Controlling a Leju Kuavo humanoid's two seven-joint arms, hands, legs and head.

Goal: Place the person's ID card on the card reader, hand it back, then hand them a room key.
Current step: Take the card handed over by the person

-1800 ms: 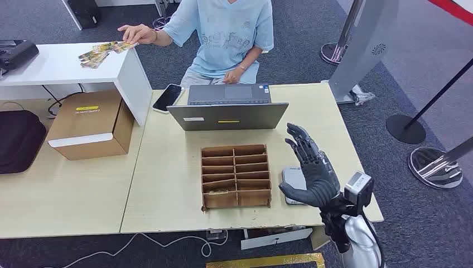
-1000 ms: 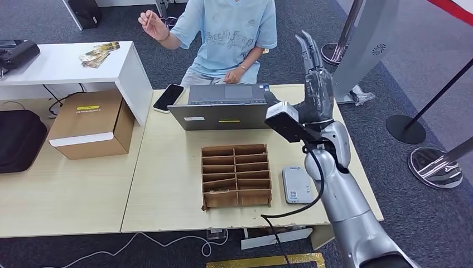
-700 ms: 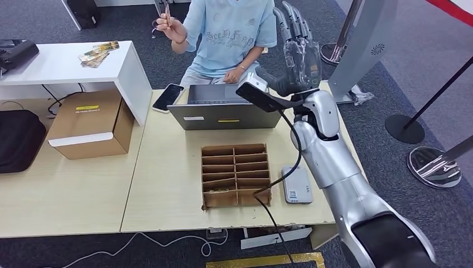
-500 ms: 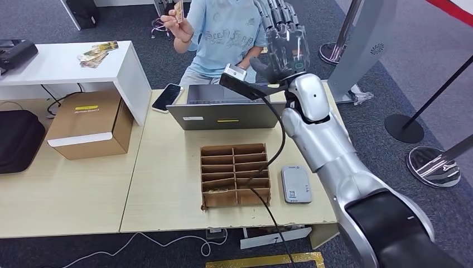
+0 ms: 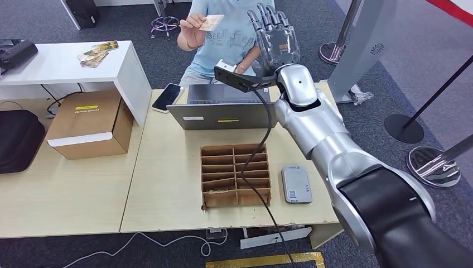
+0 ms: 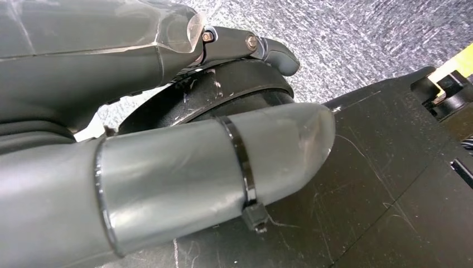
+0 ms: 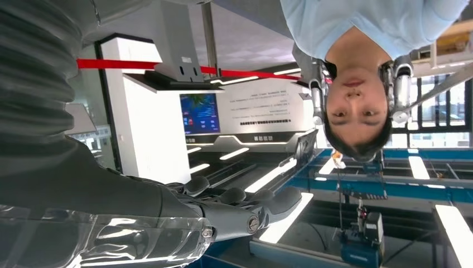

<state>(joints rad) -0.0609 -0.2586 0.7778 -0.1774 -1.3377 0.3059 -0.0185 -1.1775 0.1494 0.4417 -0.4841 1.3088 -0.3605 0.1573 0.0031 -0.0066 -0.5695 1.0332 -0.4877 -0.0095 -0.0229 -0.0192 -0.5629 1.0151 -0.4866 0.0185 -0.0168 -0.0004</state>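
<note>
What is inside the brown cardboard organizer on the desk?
The cardboard organizer has two columns of slots. One lower left slot seems to hold a light card; the others look empty, though their dividers hide the bottoms.

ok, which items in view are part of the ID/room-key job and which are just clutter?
Job:
ID card, held up by the person
card reader
cardboard divider tray
right hand, raised and empty

Clutter:
laptop
phone
cardboard box
black bag

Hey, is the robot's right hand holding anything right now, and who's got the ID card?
The right hand holds nothing; its fingers are spread, raised toward the person. The ID card is pinched by one end in the person's hand.
</note>
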